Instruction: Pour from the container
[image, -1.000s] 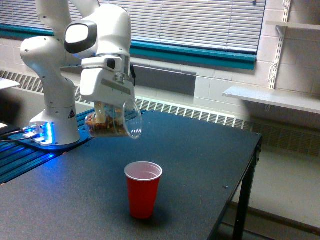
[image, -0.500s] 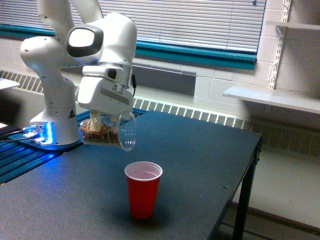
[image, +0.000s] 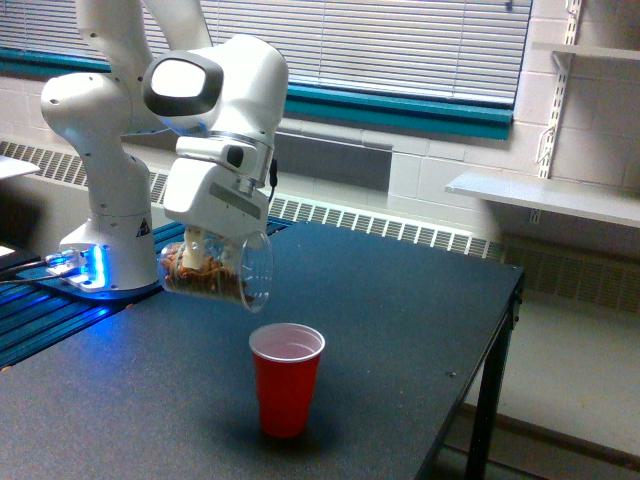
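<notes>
— Gripper (image: 205, 243) first: what does it hold?

— Its fingers are closed on the container (image: 215, 272), a clear plastic cup tipped almost onto its side, mouth toward the exterior view's right and slightly down. Only a pale fingertip shows through the plastic.

— And the big things around it?

— The dark table (image: 400, 320) fills the lower half of the view, with a window with closed blinds (image: 400, 45) and a teal sill behind it. The white arm (image: 120, 120) rises from its base (image: 100, 265) at the exterior view's left, where blue light glows, and bends over so that the wrist hangs above the table.

— Where is the container relative to the red cup?

— It hangs in the air above the table, to the exterior view's left of the red cup (image: 286, 378) and higher than it. Its rim sits near the red cup's rim but apart from it, not over the opening.

— Contents?

— Brown pieces (image: 195, 280) lie along the lower side of the container, toward its closed end. The red cup stands upright, showing a white inside.
</notes>
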